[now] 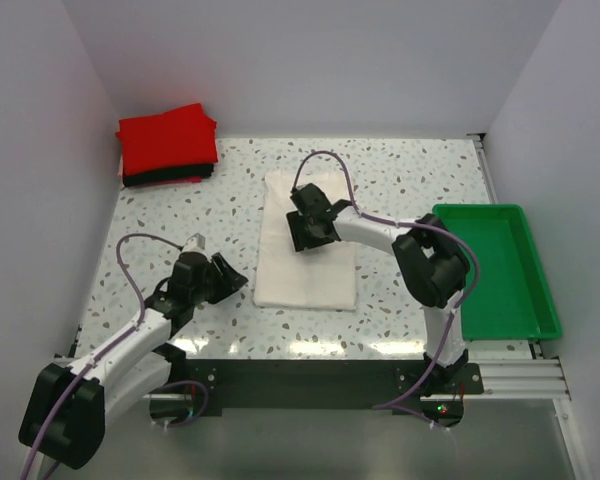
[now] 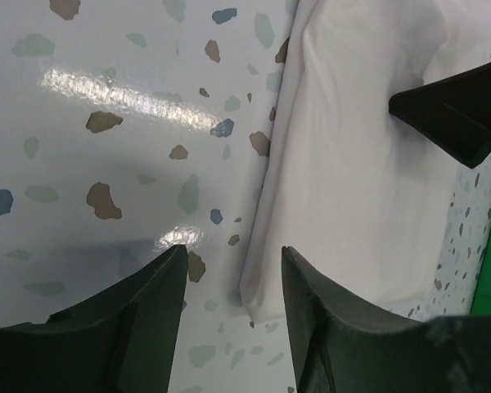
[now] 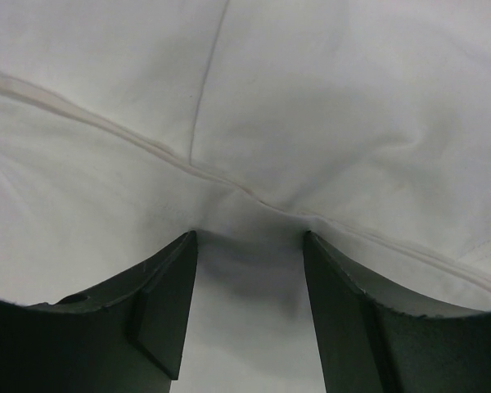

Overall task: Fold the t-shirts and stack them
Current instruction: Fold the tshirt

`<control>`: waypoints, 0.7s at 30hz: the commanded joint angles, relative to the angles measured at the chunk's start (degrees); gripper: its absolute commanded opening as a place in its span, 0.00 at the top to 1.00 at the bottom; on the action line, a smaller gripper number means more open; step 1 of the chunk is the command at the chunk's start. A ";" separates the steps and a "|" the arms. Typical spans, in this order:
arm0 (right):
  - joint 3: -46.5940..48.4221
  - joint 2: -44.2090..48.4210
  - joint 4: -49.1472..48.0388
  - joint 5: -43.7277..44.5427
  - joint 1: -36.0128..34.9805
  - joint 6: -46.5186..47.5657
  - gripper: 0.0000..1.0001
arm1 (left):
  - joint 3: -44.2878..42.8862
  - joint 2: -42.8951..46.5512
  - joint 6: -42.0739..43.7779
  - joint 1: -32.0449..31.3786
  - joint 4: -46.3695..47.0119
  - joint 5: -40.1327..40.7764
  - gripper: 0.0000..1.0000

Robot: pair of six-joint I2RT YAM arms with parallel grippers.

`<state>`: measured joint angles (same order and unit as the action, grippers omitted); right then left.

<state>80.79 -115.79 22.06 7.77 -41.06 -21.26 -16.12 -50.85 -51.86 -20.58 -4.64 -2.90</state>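
At least four t-shirts are showing: one cream-white shirt (image 1: 306, 282), at least two red shirts (image 1: 167, 138) and one black shirt (image 1: 155, 178). The cream-white shirt is lying flat as a long folded rectangle on the worktop (image 1: 400, 175). It is directly under the right hand (image 1: 311, 224) and just to the right of the left hand (image 1: 223, 276).

The right hand is hanging over the far half of this shirt with its two fingers (image 3: 159, 303) apart. In its wrist view the fingertips are very near the cloth at a seam. No cloth is being pinched between them, and I cannot tell if they are touching it.

The left hand is also standing open with nothing in it. Between its fingers only the speckled worktop is showing, and the near corner of the shirt is lying just beside one finger.

The red shirts are sitting folded above and below the black one in a single pile, far ahead and to the left of the left hand, in the back corner. One green tray (image 1: 495, 270) is lying to the right of the right hand — well apart from the cloth.
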 commanded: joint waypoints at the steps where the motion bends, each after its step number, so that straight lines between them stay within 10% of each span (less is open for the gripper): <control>1: 0.94 3.80 7.54 -2.31 1.41 -1.41 0.41 | 1.09 -0.30 1.05 -0.69 0.25 -2.55 0.45; 21: -40.51 44.41 4.05 -11.72 9.68 -23.03 0.43 | 2.06 -6.01 3.69 -4.03 3.77 -13.01 0.47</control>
<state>45.67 -76.23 27.90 -0.62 -31.20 -38.02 -14.13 -56.07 -49.71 -23.86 -3.31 -14.24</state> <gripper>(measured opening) 0.574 0.533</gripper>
